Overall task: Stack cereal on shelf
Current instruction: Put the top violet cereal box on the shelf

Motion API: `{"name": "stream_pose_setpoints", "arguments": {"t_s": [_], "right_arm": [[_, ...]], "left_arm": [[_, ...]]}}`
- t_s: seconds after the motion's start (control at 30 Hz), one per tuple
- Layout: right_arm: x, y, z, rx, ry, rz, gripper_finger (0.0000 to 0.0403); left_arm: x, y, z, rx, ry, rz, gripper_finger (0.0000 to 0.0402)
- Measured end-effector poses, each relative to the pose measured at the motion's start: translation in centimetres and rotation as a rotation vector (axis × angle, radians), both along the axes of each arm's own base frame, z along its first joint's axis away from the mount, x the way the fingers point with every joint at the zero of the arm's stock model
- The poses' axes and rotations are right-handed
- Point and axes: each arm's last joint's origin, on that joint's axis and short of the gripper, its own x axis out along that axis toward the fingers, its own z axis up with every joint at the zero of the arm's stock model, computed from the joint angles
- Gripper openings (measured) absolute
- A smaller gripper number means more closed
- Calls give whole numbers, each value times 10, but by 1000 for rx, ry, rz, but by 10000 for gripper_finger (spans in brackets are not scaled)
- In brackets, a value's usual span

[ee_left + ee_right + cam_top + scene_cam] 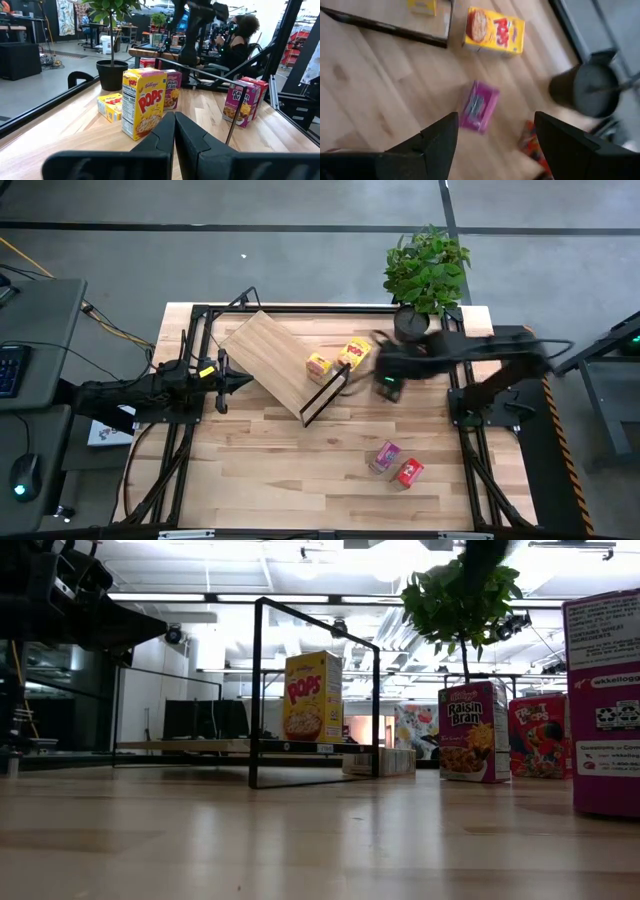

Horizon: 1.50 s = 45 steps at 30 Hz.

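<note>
We see the right gripper (492,145) hanging above the table with its fingers spread wide and nothing between them. Directly below the gap, a little ahead of it, stands a pink-purple cereal box (479,107). In the right wrist view its long side runs roughly across the line between the two fingers, slightly turned, so we think the wrist must rotate a little before the fingers can close on the long sides.

The shelf (272,358) lies tilted on the table, with its black wire frame (322,397) at the end toward the right arm. One yellow box (319,365) already stands on the board, and another yellow box (353,353) lies just beside the frame, between the shelf and the right gripper. A red box (534,144) is near the plant pot (587,90).

Two more boxes, one pink-purple (384,456) and one red (408,472), stand close together at the front of the table.

The left gripper (222,379) waits at the other end of the shelf with its fingers pressed together and empty. The right arm is clearly the nearer one to the remaining boxes.
</note>
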Motion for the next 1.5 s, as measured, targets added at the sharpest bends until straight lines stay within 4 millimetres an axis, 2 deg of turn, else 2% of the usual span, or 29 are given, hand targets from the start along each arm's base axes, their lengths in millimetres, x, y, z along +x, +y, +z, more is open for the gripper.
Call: {"name": "stream_pose_setpoints", "arguments": {"t_s": [0.17, 0.33, 0.43, 0.6, 0.77, 1.0, 1.5], "right_arm": [[-56, 5, -29, 76, -273, -115, 255], [-75, -3, -63, 120, -456, -181, 255], [-73, -9, -81, 66, -493, -186, 255], [-54, -17, -107, 47, -559, -164, 255], [-39, -25, -121, 42, -530, -176, 255], [-28, -29, -129, -4, -453, -149, 255], [-27, -24, -133, 28, -453, -181, 255]], "left_arm": [[0, 0, 0, 0, 0, 1, 3], [0, 0, 0, 0, 0, 1, 3], [0, 0, 0, 0, 0, 1, 3], [0, 0, 0, 0, 0, 0, 3], [0, 0, 0, 0, 0, 1, 3], [0, 0, 0, 0, 0, 1, 3], [0, 0, 0, 0, 0, 1, 3]]}}
